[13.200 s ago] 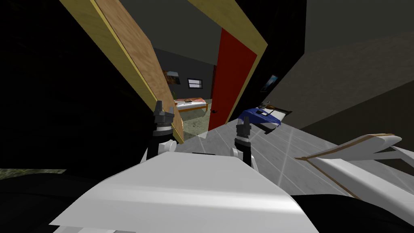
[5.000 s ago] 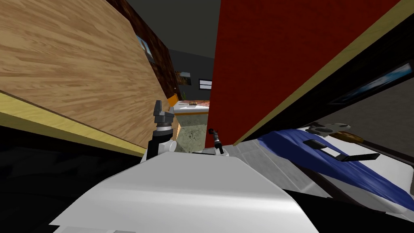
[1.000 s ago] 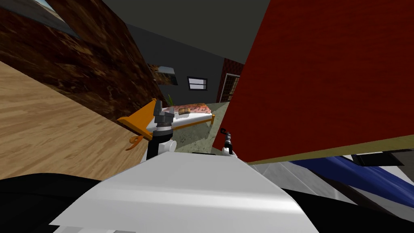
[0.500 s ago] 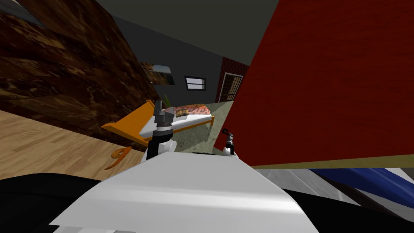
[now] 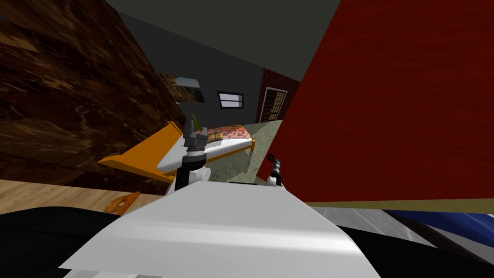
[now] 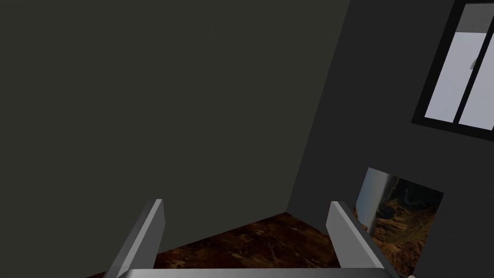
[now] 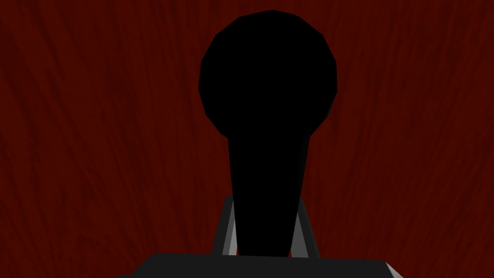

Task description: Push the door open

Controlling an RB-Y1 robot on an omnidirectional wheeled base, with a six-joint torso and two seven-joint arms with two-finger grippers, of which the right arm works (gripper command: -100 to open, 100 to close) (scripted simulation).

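The red door [image 5: 386, 106] stands swung open on my right, its lower edge running along a tan strip. My right gripper [image 5: 275, 167] is at the door's near edge, shut on the black door handle [image 5: 271, 157]. In the right wrist view the handle [image 7: 267, 96] rises as a black lever with a round end against the red door [image 7: 96, 120], and the gripper [image 7: 267, 212] presses its fingers on the lever's sides. My left gripper [image 5: 192, 126] is held up ahead of my chest, open with nothing between its fingers [image 6: 153, 227].
A dark brown wall [image 5: 72, 87] runs along my left, with a light wood surface [image 5: 48, 198] low beside it. Ahead lies a bed with an orange frame [image 5: 144, 157] on a mottled green floor [image 5: 236, 161]. A blue cover [image 5: 453, 222] shows at the lower right.
I have moved forward through the doorway: the wood surface has slid down and left, the bed looms nearer. The red door takes up more of the right. The right gripper keeps hold of the handle.
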